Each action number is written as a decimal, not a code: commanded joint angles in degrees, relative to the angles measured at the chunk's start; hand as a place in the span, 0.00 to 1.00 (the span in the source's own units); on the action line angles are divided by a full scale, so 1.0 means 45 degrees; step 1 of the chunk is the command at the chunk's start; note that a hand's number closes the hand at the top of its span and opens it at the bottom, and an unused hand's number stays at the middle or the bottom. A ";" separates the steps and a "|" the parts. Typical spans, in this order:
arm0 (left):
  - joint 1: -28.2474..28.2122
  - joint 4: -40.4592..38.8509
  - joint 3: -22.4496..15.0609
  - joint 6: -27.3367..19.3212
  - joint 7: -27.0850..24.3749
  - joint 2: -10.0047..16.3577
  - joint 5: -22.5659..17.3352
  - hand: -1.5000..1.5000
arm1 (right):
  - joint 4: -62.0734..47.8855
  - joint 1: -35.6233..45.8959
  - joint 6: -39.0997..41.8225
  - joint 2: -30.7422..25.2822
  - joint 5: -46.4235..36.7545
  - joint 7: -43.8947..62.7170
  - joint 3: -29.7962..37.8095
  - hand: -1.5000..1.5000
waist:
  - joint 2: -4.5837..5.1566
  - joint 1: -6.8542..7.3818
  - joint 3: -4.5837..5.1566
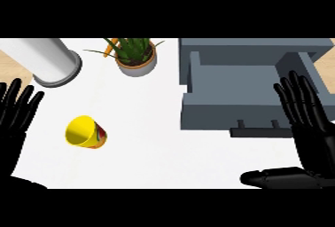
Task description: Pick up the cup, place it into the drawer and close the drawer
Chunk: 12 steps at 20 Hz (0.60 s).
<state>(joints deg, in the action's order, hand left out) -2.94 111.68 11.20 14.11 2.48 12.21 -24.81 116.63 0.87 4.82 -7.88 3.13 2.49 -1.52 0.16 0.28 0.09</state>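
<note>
On the white counter (163, 148), toward the near left, a yellow cup (85, 131) stands upright. Its open mouth is turned up, with a red-patterned outside showing beneath. At the right stands a grey drawer (216, 113), pulled open toward the near side, with a dark handle (262, 129) on its front. Along the far edge sit a potted plant (136, 55) and, left of it, a white cylinder (51, 60). The left hand (13, 119) shows at the left edge, fingers straight and spread, holding nothing; it is near the cup but not touching it. The right hand (314, 142) shows at the right edge beside the drawer, fingers likewise straight and released, thumb pointing left.

The step in hand appears to be the pick-up, not yet begun, and the left hand is the nearer one. An upright cup may tip, so the approach is best made from above. Fingers and thumb should close across its body rather than nudge its rim. Plant and cylinder lie well apart from the path to the drawer.
</note>
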 commanded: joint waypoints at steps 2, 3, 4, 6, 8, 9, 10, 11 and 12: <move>0.0369 -0.2413 0.0860 0.1224 -0.0334 0.0451 -0.1032 0.00 | -0.0742 0.0753 0.0308 -0.0171 0.0038 0.0551 0.0076 0.00 | -0.0022 -0.0047 -0.0015; 0.0276 -0.2829 0.0663 0.1287 -0.0821 0.0183 -0.0487 0.00 | -0.1272 0.1089 0.0550 -0.0234 0.0448 0.0270 0.0439 0.00 | -0.0019 -0.0043 -0.0017; 0.0783 -0.2856 0.0820 0.0946 -0.0538 0.0356 -0.0356 0.00 | -0.2110 0.1973 0.0623 -0.0376 0.0603 0.0217 0.0875 0.00 | -0.0018 -0.0027 -0.0019; 0.0640 -0.3320 0.0713 0.0865 -0.0720 0.0276 0.0364 0.00 | -0.0943 0.1502 -0.0009 0.0168 -0.0018 0.1035 0.0104 0.00 | -0.0032 -0.0057 -0.0017; 0.1246 -0.4650 0.1249 0.1349 -0.0905 0.0767 0.0005 0.00 | -0.1098 0.2019 0.0321 -0.0121 0.0424 0.1138 0.0563 0.00 | -0.0028 -0.0070 -0.0017; 0.0948 -0.4825 0.0992 0.1257 -0.1347 0.0431 0.0594 0.00 | -0.0847 0.1147 0.0672 -0.0323 0.0524 0.0765 0.0745 0.00 | -0.0032 -0.0092 -0.0018; 0.0158 -0.4493 0.1106 0.1856 -0.1397 0.0626 0.0379 0.00 | -0.1777 0.1550 0.0193 0.0250 -0.0339 -0.0208 0.0220 0.00 | -0.0030 -0.0021 -0.0019; 0.1588 -0.5864 0.1357 0.1553 -0.1580 0.0950 0.0722 0.00 | -0.1500 0.1547 0.0702 -0.0182 0.0176 0.0030 0.0613 0.00 | -0.0024 -0.0092 -0.0018; 0.1266 -0.6718 0.1022 0.1786 -0.2668 0.0455 0.1322 0.00 | -0.2556 0.2510 0.0514 -0.0197 0.0159 0.0055 0.0883 0.00 | -0.0003 -0.0067 -0.0014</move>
<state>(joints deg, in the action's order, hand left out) 1.42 90.22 15.82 20.35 -3.90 14.73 -22.57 109.78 8.34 6.72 -8.31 3.79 3.99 0.80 0.06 0.00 0.02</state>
